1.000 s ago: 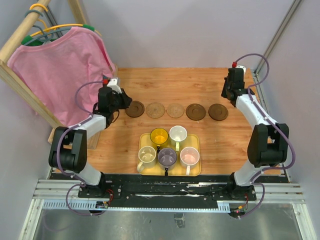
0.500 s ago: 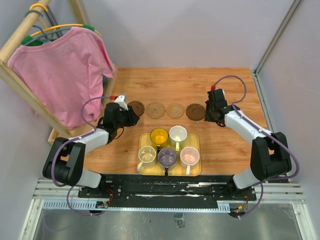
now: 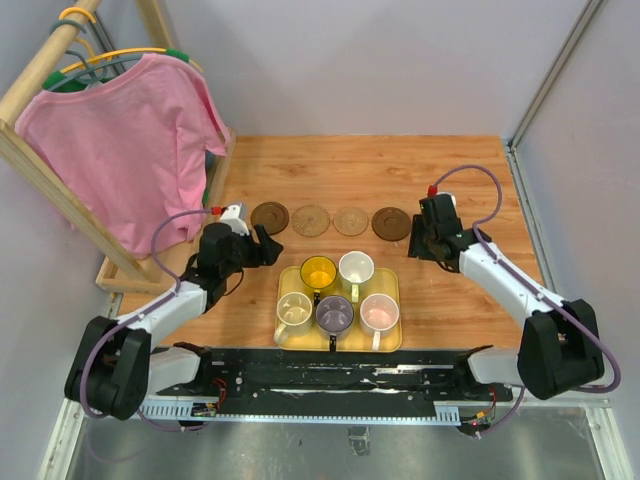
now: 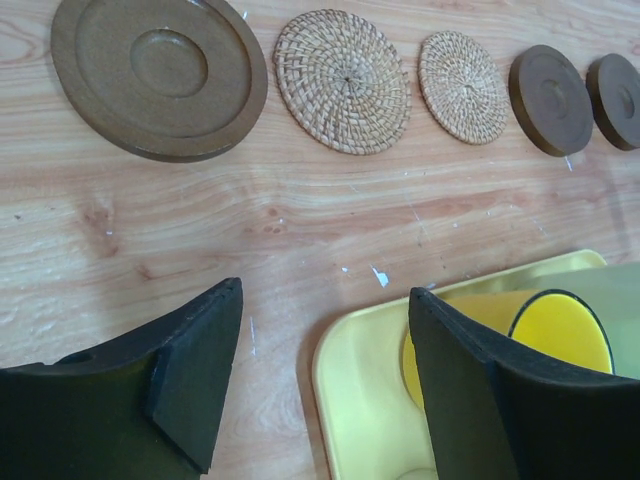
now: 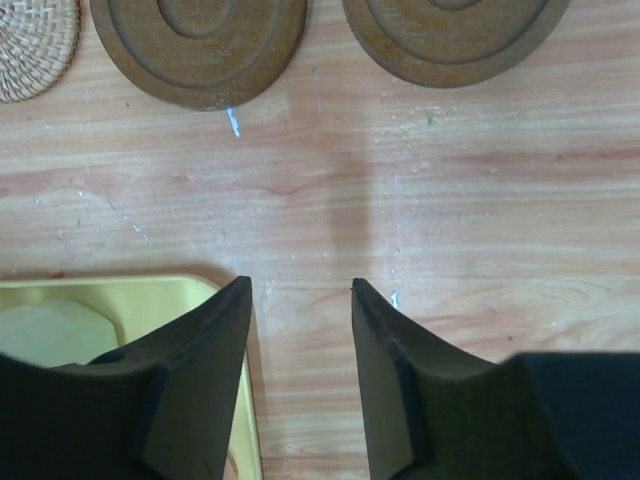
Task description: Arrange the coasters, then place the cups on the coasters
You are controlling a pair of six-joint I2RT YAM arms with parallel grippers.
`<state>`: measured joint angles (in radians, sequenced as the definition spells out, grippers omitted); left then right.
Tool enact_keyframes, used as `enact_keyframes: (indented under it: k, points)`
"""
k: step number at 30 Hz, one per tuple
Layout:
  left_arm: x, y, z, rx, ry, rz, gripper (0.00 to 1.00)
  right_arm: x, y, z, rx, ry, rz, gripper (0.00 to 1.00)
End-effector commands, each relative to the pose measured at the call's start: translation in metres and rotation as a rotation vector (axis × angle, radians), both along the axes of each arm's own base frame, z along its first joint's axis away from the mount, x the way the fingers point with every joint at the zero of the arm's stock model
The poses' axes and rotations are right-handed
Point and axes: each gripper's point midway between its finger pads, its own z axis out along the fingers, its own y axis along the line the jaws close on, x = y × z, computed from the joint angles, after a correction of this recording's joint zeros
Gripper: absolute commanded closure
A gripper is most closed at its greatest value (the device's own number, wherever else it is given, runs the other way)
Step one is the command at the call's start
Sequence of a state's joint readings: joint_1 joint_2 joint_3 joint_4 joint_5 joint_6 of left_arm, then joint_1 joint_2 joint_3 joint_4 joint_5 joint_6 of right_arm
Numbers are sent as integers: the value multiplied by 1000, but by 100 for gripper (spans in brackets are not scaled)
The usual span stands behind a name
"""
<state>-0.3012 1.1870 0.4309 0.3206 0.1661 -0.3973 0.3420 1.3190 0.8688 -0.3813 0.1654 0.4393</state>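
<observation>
1. Brown wooden coasters [image 4: 160, 75], three, and woven tan coasters [image 4: 343, 80], two: one row on the table [image 3: 450, 170], ahead of both hands.
2. Left hand [image 4: 325, 295]: jaws wide, nothing between them, just outside the far-left corner of the yellow tray [image 4: 360, 400].
3. Right hand [image 5: 299, 288]: jaws narrower, empty, over bare wood; two brown coasters just ahead.
4. Cups: yellow cup [image 3: 319, 272], white cup [image 3: 356, 268], cream cup [image 3: 294, 312], purple cup [image 3: 334, 314], pink cup [image 3: 379, 313], all on the tray, between the hands.

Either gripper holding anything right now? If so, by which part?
Nothing is held. The left gripper is open and empty near the corner of the yellow tray; the right gripper is open and empty over the table.
</observation>
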Motion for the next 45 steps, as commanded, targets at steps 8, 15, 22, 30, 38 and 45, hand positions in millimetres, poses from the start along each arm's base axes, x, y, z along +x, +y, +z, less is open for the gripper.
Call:
enact_keyframes:
  k: [8,15,22,30,38,45]
  points:
    - [-20,20,21,7,-49,86,24,-29,-28,21,-77,-71,-83,32]
    - [-25,29,35,4,-80,131,16,-36,-42,29,-108,-117,-116,15]
    - [-32,35,36,3,-85,155,1,-37,-43,35,-87,-142,-140,2]
    - [-31,34,34,7,-81,149,0,-37,-26,46,-25,-141,-36,2]
    - [-26,25,41,-17,-103,113,0,-47,3,68,50,-191,104,7]
    - [-16,19,50,-25,-112,95,0,-62,52,99,135,-240,268,16]
